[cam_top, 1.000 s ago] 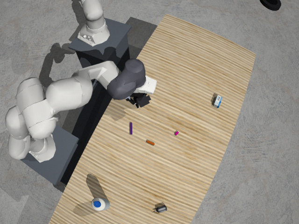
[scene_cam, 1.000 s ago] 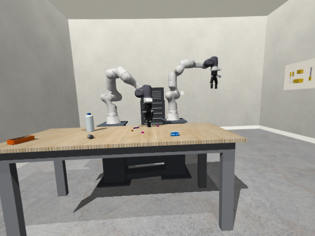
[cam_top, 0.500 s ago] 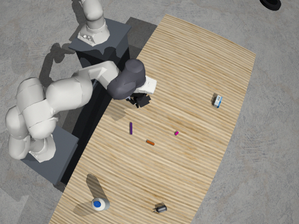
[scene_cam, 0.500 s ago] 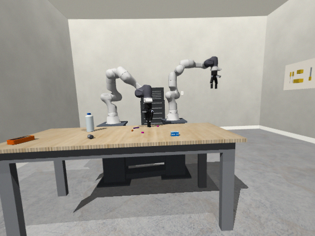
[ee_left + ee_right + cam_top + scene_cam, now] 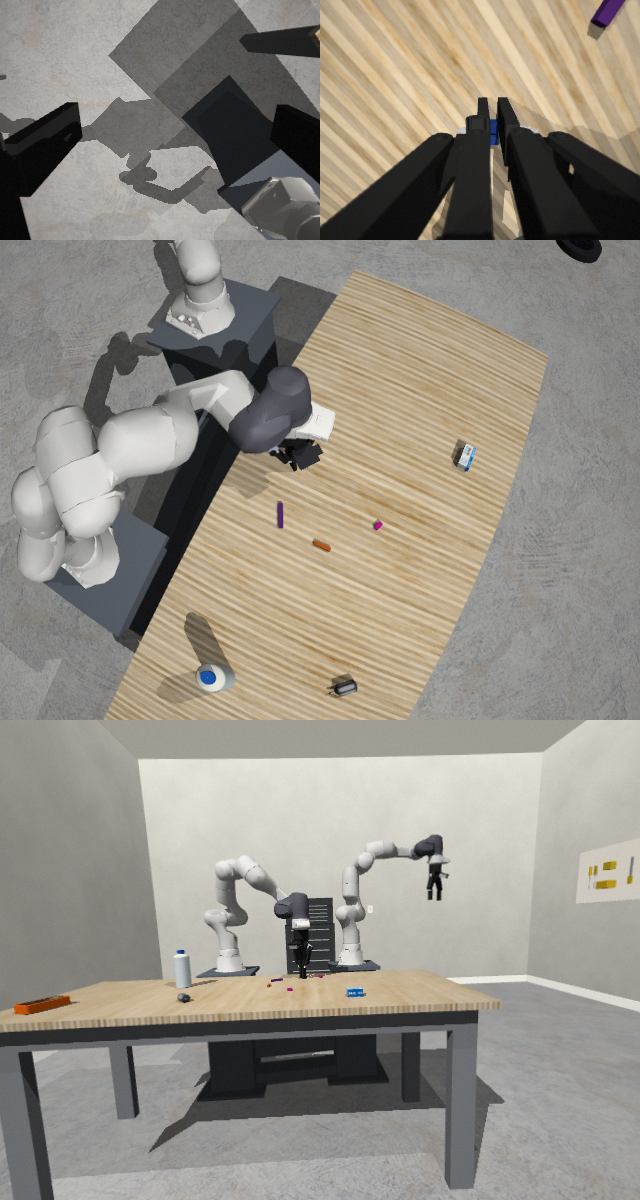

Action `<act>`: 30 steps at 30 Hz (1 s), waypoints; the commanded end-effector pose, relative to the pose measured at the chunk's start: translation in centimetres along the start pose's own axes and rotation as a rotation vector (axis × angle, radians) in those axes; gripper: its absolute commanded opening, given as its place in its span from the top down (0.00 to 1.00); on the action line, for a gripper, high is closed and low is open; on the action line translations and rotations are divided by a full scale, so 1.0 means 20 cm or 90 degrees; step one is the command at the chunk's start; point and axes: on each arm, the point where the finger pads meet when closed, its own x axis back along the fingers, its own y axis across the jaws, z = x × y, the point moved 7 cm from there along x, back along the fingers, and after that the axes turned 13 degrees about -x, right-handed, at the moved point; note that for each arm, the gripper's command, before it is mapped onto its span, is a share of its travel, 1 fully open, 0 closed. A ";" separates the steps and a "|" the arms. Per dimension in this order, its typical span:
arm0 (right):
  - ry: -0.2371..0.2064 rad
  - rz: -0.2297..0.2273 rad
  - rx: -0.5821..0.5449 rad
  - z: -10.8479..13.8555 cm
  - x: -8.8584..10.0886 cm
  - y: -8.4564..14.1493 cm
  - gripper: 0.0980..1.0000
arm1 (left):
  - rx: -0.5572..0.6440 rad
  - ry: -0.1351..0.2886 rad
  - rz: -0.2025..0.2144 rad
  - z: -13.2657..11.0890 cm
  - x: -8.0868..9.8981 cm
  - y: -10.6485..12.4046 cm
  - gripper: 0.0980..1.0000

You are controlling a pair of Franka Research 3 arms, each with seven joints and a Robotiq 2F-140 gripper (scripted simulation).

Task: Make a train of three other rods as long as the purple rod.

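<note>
The right hand (image 5: 293,466) (image 5: 303,976) (image 5: 492,112) is nearly closed, its grip on the blue rod (image 5: 494,139) uncertain; likely light, stiff and slippery, best pinched mid-length across its sides.

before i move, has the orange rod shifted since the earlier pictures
No; the orange rod lies where it did in the top view, judged against the purple rod.
</note>
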 end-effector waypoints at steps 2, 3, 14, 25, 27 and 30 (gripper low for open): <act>0.000 0.000 -0.002 -0.01 -0.01 0.00 0.97 | -0.003 -0.002 -0.001 0.00 0.00 0.00 0.00; 0.000 0.000 -0.002 -0.01 -0.01 0.00 0.97 | -0.003 -0.002 -0.001 0.00 0.00 0.00 0.00; 0.000 0.000 -0.002 -0.01 -0.01 0.01 0.97 | -0.003 -0.002 -0.001 0.00 0.00 0.00 0.00; 0.000 0.000 -0.002 -0.01 -0.01 0.01 0.97 | -0.003 -0.002 -0.001 0.00 0.00 0.00 0.00; 0.000 0.000 -0.002 -0.01 -0.01 0.01 0.97 | -0.003 -0.002 -0.001 0.00 0.00 0.00 0.00; 0.000 0.000 -0.002 -0.01 -0.01 0.01 0.95 | -0.003 -0.002 -0.001 0.00 0.00 0.00 0.00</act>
